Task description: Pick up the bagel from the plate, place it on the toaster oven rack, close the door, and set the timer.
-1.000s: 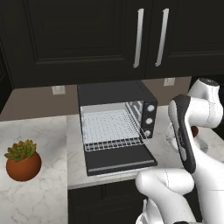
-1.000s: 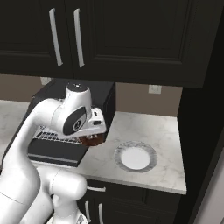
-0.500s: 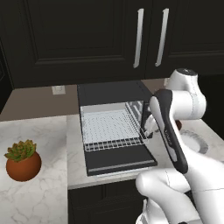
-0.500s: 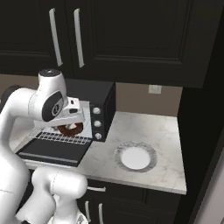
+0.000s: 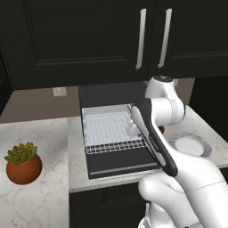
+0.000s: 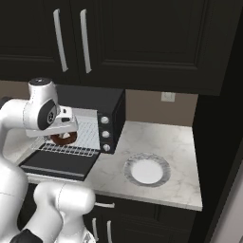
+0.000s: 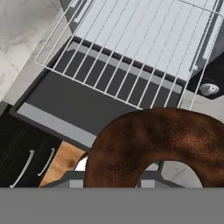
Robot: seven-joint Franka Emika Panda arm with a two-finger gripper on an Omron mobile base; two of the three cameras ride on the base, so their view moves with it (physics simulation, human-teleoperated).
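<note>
Bagel [image 7: 162, 144] is filling the lower part of the hand view, a dark brown ring sitting right at the tool, whose fingertips are showing on either side of the ring's band; the tool [image 6: 64, 138] is closed on the bagel and carrying it in the air. In the right base view the bagel [image 6: 63, 139] is hanging under the white hand, just above the front edge of the toaster oven rack [image 6: 78, 142], not touching the bars as far as can be told. The rack [image 5: 111, 133] is lying pulled partly forward out of the black oven, and the door [image 5: 120, 162] is lying fully open, flat and level in front of it over the edge of the marble surface [image 5: 40, 191]. The plate [image 6: 146, 171] is sitting bare on the surface to the right of the oven, well apart from the bagel. Silver knobs [image 6: 105, 134] are showing in a column on the oven's right panel. A small potted plant [image 5: 23, 164] is standing far to the left on the surface.
</note>
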